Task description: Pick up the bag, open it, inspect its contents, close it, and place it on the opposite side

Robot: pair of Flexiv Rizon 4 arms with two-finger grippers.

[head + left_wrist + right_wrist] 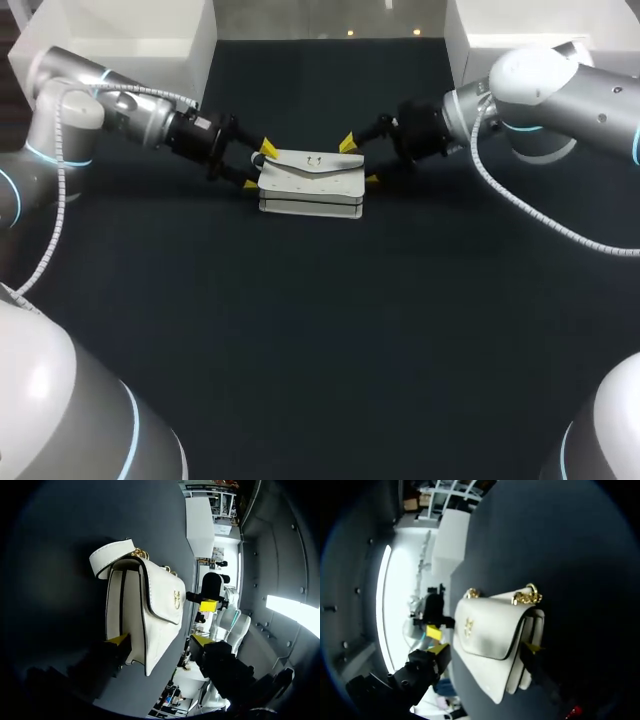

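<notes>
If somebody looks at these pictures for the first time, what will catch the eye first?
A white bag with a gold clasp on its flap lies on the dark table, midway between the two arms. The left gripper and the right gripper stand at its two ends, both open, their bright yellow tips straddling the bag's ends.

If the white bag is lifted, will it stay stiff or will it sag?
The white bag likely keeps its shape: its sides look boxy. The flap may swing open, though it lies closed now. The gold chain, lying loose, would probably dangle.
</notes>
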